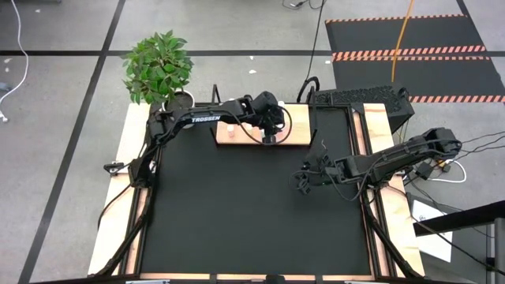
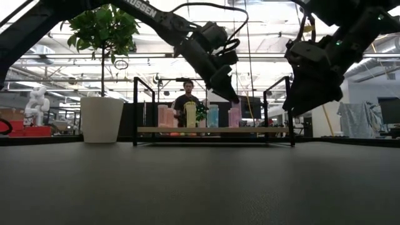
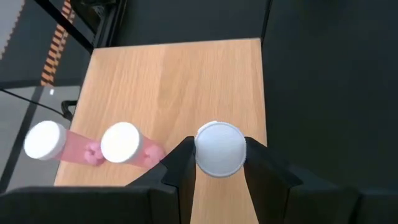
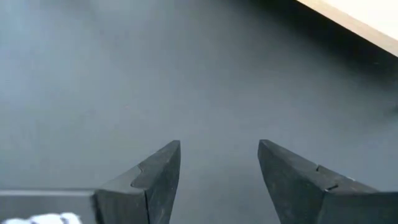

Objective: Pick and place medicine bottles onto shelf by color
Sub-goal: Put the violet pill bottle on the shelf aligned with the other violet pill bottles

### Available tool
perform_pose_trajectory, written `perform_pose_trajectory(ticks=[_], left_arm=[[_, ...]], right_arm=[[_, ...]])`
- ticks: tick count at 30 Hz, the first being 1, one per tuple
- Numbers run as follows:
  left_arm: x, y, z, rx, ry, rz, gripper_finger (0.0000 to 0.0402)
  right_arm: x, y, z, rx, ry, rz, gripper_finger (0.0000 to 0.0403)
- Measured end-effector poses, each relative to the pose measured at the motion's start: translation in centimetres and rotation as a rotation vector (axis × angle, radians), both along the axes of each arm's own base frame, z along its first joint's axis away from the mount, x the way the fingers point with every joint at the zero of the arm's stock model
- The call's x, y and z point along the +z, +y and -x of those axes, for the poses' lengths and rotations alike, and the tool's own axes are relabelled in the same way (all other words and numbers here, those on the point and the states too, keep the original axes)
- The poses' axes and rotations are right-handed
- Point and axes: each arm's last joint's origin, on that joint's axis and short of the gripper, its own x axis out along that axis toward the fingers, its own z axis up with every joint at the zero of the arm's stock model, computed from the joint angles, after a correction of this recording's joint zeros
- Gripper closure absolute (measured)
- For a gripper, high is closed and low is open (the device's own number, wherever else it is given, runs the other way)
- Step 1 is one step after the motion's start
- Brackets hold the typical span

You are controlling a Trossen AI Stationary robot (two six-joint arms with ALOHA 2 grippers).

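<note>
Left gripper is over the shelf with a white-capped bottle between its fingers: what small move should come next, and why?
Probably lower it a little and open. The left gripper holds a white-capped bottle above the shelf, beside two pink bottles already standing there. Whether it touches the board cannot be told. The right gripper waits open over the black mat.

Non-task items around the black table mat (image 1: 252, 205).
Leafy green plant (image 1: 158, 65) in white pot (image 2: 100, 119) at eleven o'clock; person (image 2: 186, 100) standing beyond, twelve o'clock.
</note>
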Motion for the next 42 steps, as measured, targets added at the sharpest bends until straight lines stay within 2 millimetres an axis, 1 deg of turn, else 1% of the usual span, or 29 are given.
perform_pose_trajectory(ticks=[11, 31, 35, 42], left_arm=[[0.0, 0.2, 0.1, -0.006, 0.001, -0.003, 0.0284], [-0.1, -0.1, 0.1, -0.013, 0.003, 0.037, 0.0284], [-1.2, 0.0, -0.2, -0.005, 0.024, 0.052, 0.0284], [-1.0, 0.0, -0.2, 0.000, 0.016, 0.052, 0.0284]], right_arm=[[0.2, -0.1, -0.2, -0.014, -0.033, 0.020, 0.0191], [0.2, -0.1, -0.2, -0.022, -0.038, 0.014, 0.0191], [0.2, 0.0, -0.3, -0.032, -0.044, 0.003, 0.0191], [0.3, 0.0, -0.4, -0.027, -0.060, 0.000, 0.0191]])
